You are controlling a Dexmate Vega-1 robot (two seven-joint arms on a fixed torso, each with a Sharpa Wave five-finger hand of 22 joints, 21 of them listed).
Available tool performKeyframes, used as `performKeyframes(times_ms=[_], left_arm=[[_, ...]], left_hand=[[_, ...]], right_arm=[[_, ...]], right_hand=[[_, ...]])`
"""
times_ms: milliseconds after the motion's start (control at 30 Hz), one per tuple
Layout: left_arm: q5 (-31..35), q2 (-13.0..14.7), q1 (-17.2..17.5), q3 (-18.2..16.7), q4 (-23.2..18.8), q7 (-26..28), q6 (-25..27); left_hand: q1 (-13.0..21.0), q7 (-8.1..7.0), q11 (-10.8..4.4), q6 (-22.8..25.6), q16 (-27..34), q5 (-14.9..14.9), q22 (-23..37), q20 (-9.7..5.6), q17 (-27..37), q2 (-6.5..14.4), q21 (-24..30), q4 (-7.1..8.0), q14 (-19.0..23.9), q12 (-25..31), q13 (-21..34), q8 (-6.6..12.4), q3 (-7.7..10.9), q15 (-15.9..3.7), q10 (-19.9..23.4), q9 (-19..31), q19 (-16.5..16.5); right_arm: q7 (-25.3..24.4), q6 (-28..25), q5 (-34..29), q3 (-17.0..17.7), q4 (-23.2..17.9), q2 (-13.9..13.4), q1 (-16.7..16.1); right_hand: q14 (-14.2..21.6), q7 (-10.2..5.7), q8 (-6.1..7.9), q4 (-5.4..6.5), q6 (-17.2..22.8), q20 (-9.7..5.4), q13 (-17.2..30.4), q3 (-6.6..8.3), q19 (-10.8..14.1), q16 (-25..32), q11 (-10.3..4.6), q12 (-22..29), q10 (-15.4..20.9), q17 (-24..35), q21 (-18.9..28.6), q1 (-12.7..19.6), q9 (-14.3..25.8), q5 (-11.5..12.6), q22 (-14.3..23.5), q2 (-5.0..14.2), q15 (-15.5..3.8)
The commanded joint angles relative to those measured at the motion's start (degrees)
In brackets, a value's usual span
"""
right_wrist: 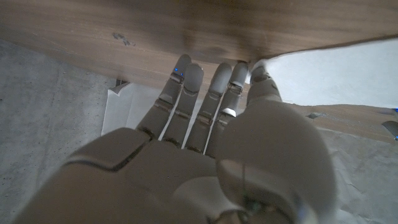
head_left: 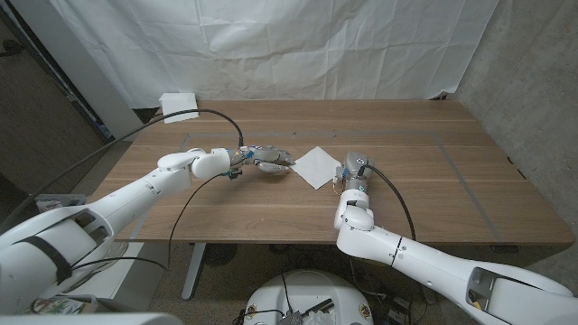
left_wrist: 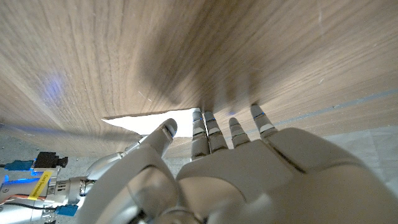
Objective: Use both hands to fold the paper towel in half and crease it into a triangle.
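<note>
R hand [head_left: 349, 168] & L hand [head_left: 267, 160] flank paper towel [head_left: 317, 166], fingers [right_wrist: 219, 87] extended, gripping nothing.

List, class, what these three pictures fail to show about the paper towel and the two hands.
- Right hand, head view: its own wrist hides the fingertips, so touch on the towel is unclear.
- Left hand, left wrist view: its palm hides the back.
- Towel's far part, right wrist view: cut off by the picture edge.
</note>
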Motion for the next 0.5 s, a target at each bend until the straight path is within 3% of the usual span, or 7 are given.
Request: performKeyframes(times_ms=[33,500], left_arm=[[0.29,-0.25,-0.39,0.32,1.03,0.28,-0.21],[0.22,-0.38,-0.48,0.6,1.16,-0.01,-0.27]], left_hand=[[0.02,0.41,-0.09,0.72,0.04,-0.21,0.21,0.21,0.02,0.94,-0.01,0.26,-0.3,-0.11,0.06,0.17,0.11,-0.31,-0.13,0.17,-4.2],[-0.06,0.31,-0.1,0.67,0.0,-0.27,0.21,0.09,-0.07,0.95,-0.04,0.18,-0.37,-0.07,0.07,0.19,0.07,-0.32,-0.07,0.16,-4.29]], right_arm=[[-2.47,8.85,2.84,5.15,-2.09,-1.22,-4.22],[-7.07,14.54,1.08,6.89,0.5,0.95,-5.14]], right_hand=[[1.1,0.5,0.39,-0.16,1.2,-0.7,0.22,0.61,0.39,0.8,0.0,0.82,0.88,0.19,0.82,1.83,-0.15,-0.01,0.09,0.35,-8.65],[2.34,0.68,0.24,0.46,1.93,-1.05,0.36,1.33,0.58,1.36,0.01,1.92,1.46,3.24,2.07,3.11,-0.61,-0.55,-0.04,0.96,-8.49]])
